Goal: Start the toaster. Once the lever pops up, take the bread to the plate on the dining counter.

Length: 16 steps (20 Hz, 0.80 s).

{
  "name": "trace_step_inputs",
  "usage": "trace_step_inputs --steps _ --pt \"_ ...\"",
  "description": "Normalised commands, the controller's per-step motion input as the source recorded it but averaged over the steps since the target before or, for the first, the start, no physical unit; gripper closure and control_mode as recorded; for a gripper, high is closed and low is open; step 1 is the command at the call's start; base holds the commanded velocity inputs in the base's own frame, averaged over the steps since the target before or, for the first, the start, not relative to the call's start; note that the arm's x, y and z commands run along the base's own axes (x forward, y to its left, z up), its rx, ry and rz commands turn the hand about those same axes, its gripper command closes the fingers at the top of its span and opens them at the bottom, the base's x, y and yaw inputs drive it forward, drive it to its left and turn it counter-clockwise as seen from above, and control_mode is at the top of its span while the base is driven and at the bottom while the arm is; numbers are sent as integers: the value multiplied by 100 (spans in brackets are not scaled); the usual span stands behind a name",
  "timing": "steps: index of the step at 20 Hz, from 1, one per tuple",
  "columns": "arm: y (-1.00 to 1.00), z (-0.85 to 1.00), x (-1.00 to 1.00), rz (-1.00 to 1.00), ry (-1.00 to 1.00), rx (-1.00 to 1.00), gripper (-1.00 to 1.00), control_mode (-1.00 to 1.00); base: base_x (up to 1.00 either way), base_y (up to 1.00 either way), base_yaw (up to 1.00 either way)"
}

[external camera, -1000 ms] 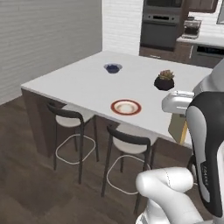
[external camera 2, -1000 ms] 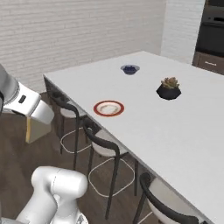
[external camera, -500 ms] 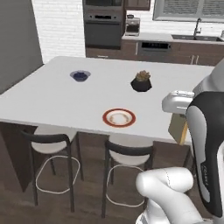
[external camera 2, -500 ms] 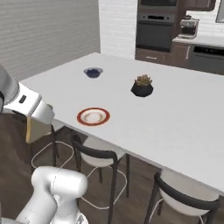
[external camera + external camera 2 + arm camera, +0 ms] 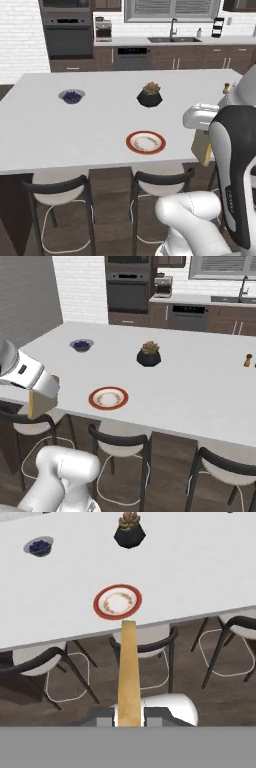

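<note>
White dining counter (image 5: 60, 619) bears the plate (image 5: 117, 601), directly ahead of the gripper (image 5: 129, 714) clamped edge-on around the bread (image 5: 128, 672).

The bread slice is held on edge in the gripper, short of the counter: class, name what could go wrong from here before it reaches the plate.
1. The gripper pinches the bread only at its upper end, so the long unsupported slice might bend or slip out.
2. The bread hangs above the edge of the dining counter; lowering too soon could knock it against that edge or the stool beneath.
3. The plate is small, and a slice released on edge could tip off it.
</note>
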Motion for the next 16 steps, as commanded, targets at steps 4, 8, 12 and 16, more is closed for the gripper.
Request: trace_step_inputs --steps 4,8,12,16 --pt "0 0 0 0 0 0 100 100 72 18 -32" --pt "0 0 0 0 0 0 100 100 89 22 -21" --pt "4 0 28 -1 0 2 100 -100 40 13 -6" --pt "0 -16 61 6 -5 7 100 -100 0 0 0"
